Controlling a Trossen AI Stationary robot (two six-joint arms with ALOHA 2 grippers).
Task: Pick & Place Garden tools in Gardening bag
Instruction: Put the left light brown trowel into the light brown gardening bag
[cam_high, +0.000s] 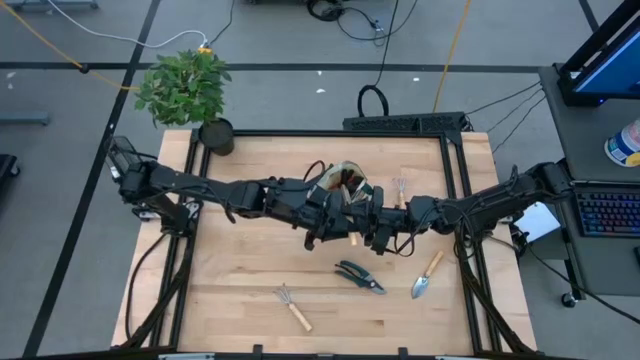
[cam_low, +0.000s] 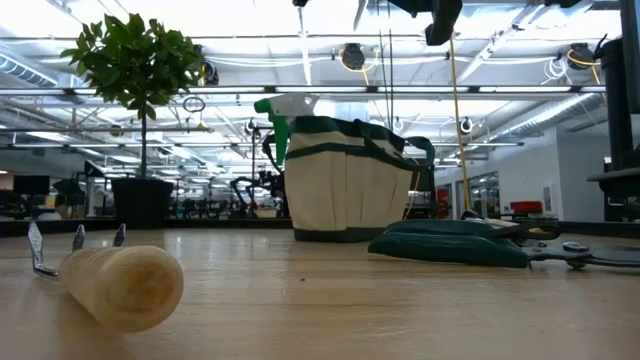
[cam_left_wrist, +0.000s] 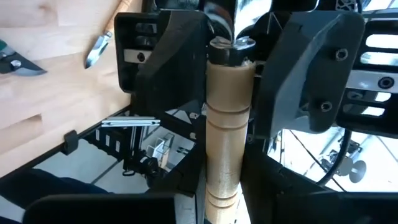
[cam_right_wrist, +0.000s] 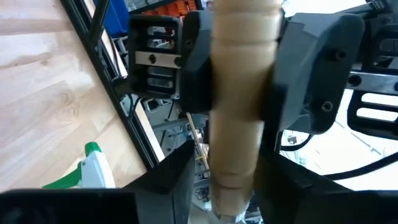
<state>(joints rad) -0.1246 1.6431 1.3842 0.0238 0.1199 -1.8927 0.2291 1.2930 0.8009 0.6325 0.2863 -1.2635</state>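
The tabletop (cam_high: 240, 270) is a pale wood slab in a black frame, and its lower half in the high view is mostly open. Three tools lie there well apart: a small rake (cam_high: 293, 306) at lower centre-left, dark pruning shears (cam_high: 359, 277) at centre, and a silver trowel (cam_high: 428, 275) to their right. A second rake (cam_high: 400, 188) lies near the upper right, just beside the bag. The gardening bag (cam_high: 345, 180) stands at upper centre of the tabletop, with a green-white sprayer (cam_low: 285, 120) in it at its left side in the low view. A leafy potted plant (cam_high: 190, 95) sits at the upper left corner.

Grey floor with cables surrounds the table, and a keyboard (cam_high: 607, 212) sits on a desk at the right edge.

Both arms reach in level and meet at the middle, just below the bag. The left hand (cam_left_wrist: 227, 81) pinches and the right hand (cam_right_wrist: 239, 87) is closing on the same wooden handle (cam_left_wrist: 225, 124), held above the tabletop between them.
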